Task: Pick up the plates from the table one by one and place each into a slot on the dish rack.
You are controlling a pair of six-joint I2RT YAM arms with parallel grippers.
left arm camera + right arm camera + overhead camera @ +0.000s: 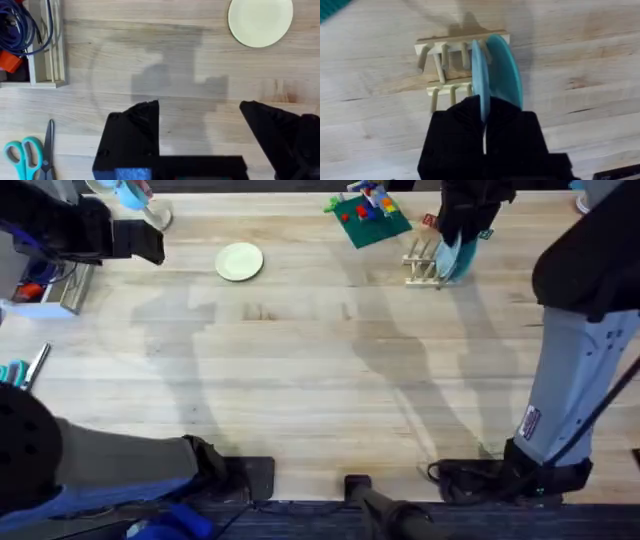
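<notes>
Left gripper [200, 135]: fingers spread apart and empty, hovering above bare table [320, 380] at the left side.
Scissors [27, 157]: teal-handled, lying just beside the left gripper; not part of the task.
Cream-white plate [239, 261]: lying flat on the table toward the far left, apart from everything else; in the left wrist view it lies ahead of the open fingers and off to one side.
Right gripper [484, 132]: clamped on the rim of the light blue plate [479, 82], holding it on edge.
Teal plate [506, 70]: upright in the dish rack [445, 65], just beside the held plate.
Key relation: the blue plate's faces run parallel to the teal plate, edge pointing down between the pegs.
Judgement: slotting is nearly complete; the left arm is nearer the cream-white plate.
Green baseplate [368, 225]: farther back, beside the rack.
</notes>
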